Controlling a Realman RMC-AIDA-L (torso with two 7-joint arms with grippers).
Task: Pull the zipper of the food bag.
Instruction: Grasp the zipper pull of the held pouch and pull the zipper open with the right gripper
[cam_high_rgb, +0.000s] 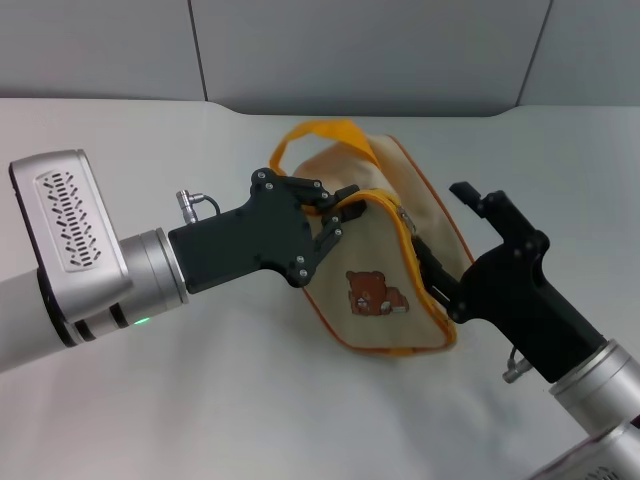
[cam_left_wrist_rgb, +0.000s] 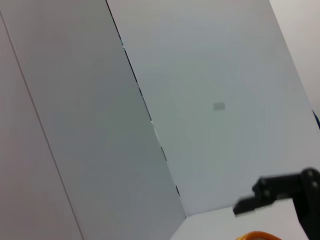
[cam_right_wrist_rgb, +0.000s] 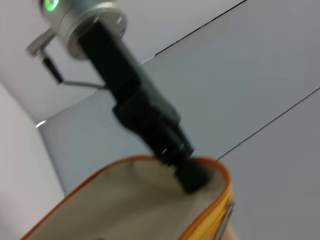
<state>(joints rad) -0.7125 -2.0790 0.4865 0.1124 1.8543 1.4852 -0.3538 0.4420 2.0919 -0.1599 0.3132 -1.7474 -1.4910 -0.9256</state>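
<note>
The beige food bag (cam_high_rgb: 372, 250) with orange piping and a brown bear patch (cam_high_rgb: 375, 292) lies on the table's middle, its orange loop strap (cam_high_rgb: 322, 134) at the back. My left gripper (cam_high_rgb: 338, 215) reaches in from the left and is shut on the bag's orange rim; the right wrist view shows it pinching the rim (cam_right_wrist_rgb: 186, 176). The zipper's orange tape (cam_high_rgb: 403, 238) runs along the top, with a small silver pull tab (cam_high_rgb: 405, 214), also in the right wrist view (cam_right_wrist_rgb: 227, 210). My right gripper (cam_high_rgb: 445, 232) is open at the bag's right side, one finger beside the tape.
The white table (cam_high_rgb: 200, 400) ends at a grey panelled wall (cam_high_rgb: 350, 50) behind the bag. The left wrist view shows mostly wall (cam_left_wrist_rgb: 200, 100), a bit of the orange strap (cam_left_wrist_rgb: 255, 236) and the right arm's finger (cam_left_wrist_rgb: 270, 192).
</note>
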